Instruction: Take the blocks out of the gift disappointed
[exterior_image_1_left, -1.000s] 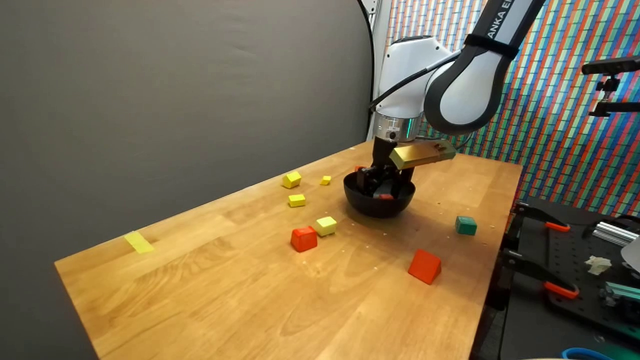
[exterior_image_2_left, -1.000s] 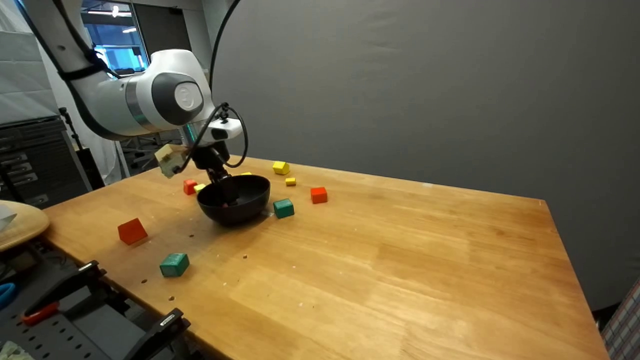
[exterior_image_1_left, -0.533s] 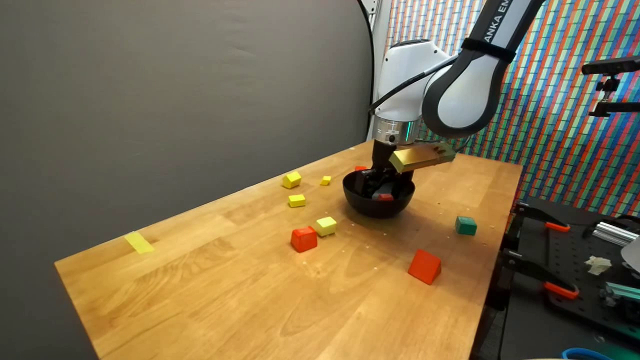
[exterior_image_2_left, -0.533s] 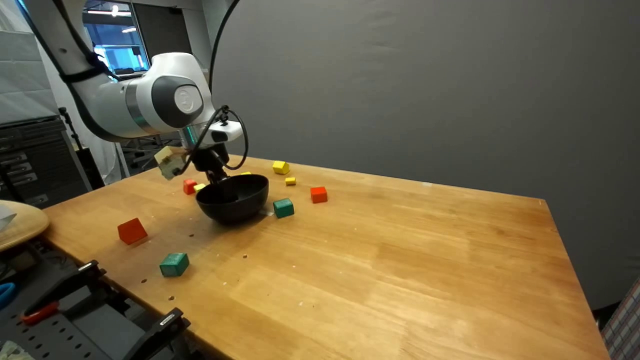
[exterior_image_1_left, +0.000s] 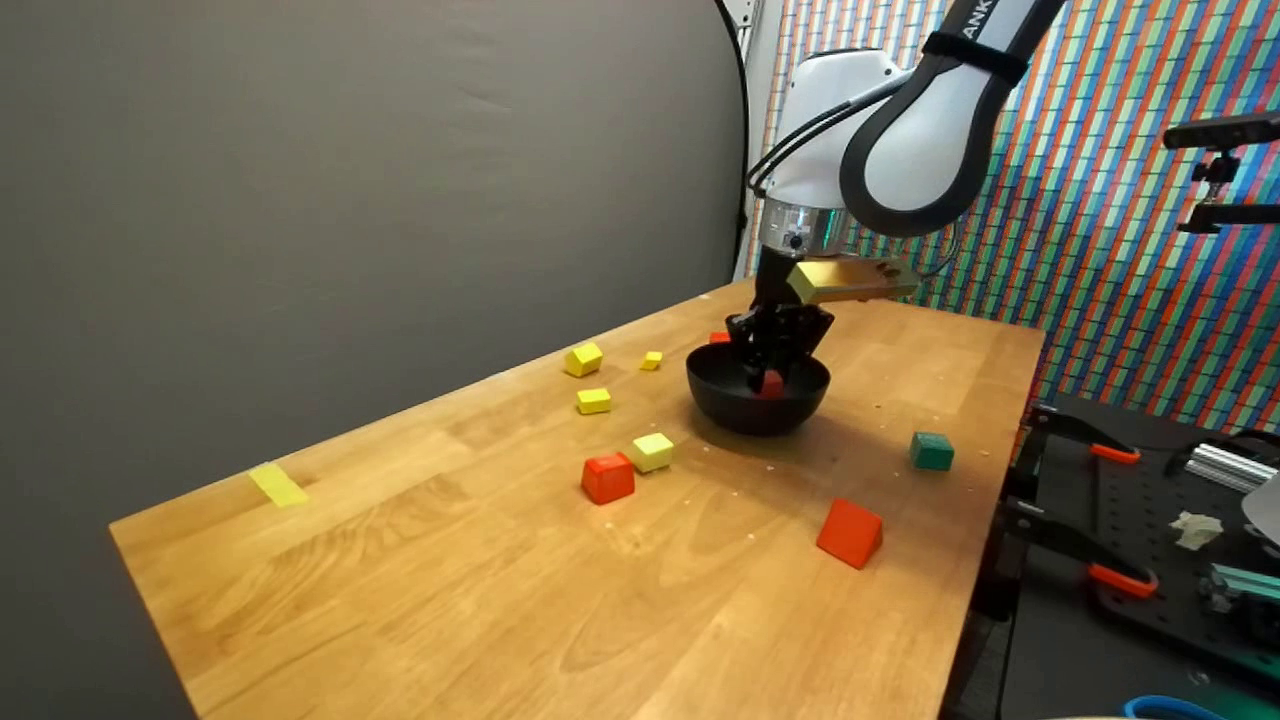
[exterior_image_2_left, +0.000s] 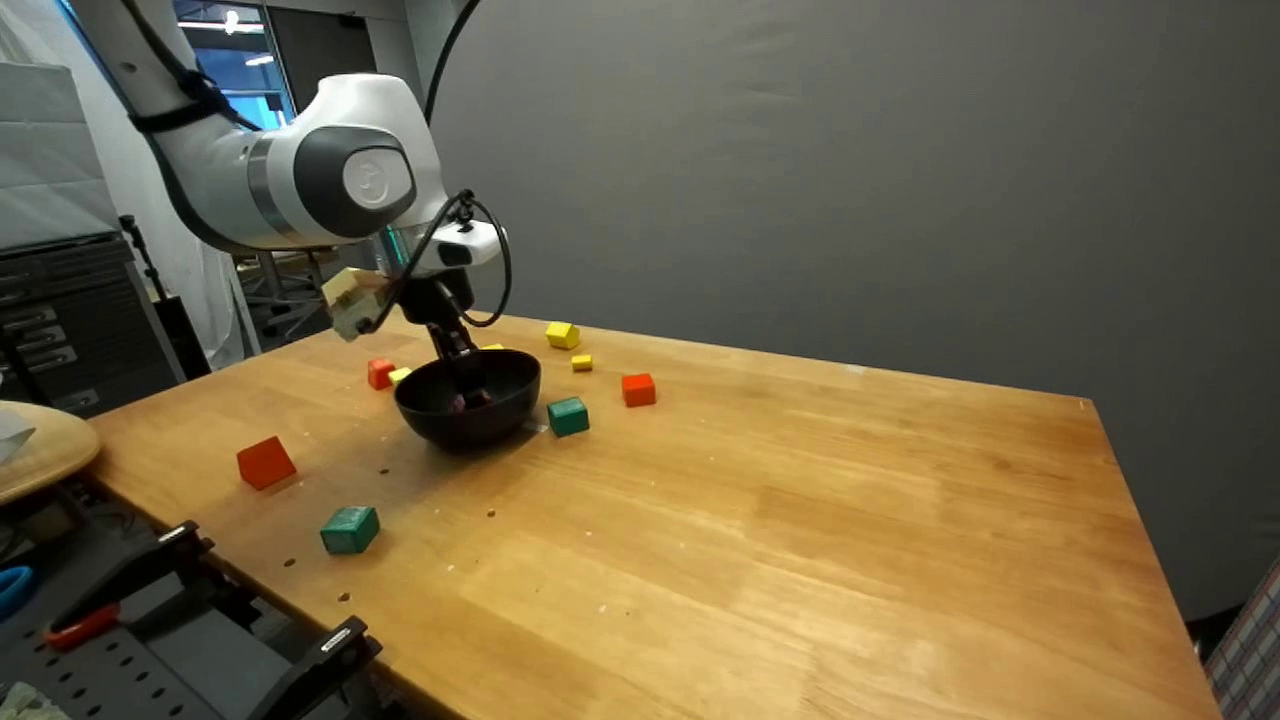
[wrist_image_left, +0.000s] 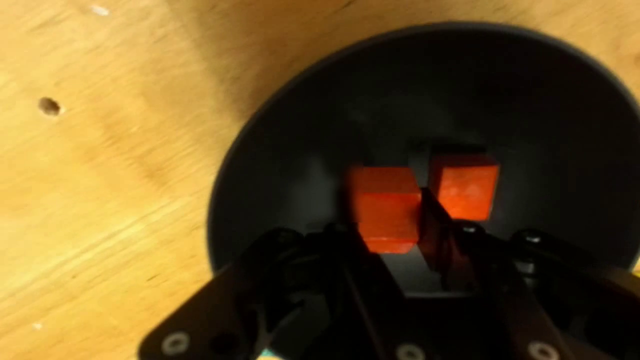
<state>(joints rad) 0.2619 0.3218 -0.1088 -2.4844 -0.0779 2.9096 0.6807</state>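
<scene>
The black bowl, the task's "gift disappointed", stands upright on the table. My gripper reaches down into it, shut on a red block whose left side is partly blurred. Just right of the fingers, a second red block lies on the bowl's floor. In an exterior view some red block shows low between the fingertips and the bowl's front. Outside the bowl sit more blocks: a red one beside a pale yellow one, several yellow ones, green ones and a larger red-orange wedge.
Behind the bowl is another red block. A flat yellow tape strip is stuck near the table's long edge, along a grey wall. Clamps with orange tips grip the side edge next to a black bench. The bowl's rim surrounds the fingers.
The fingers have come together on the red block. Over the last half second the arm has risen slightly, with the fingertips still inside the bowl. The blocks on the table stay put.
</scene>
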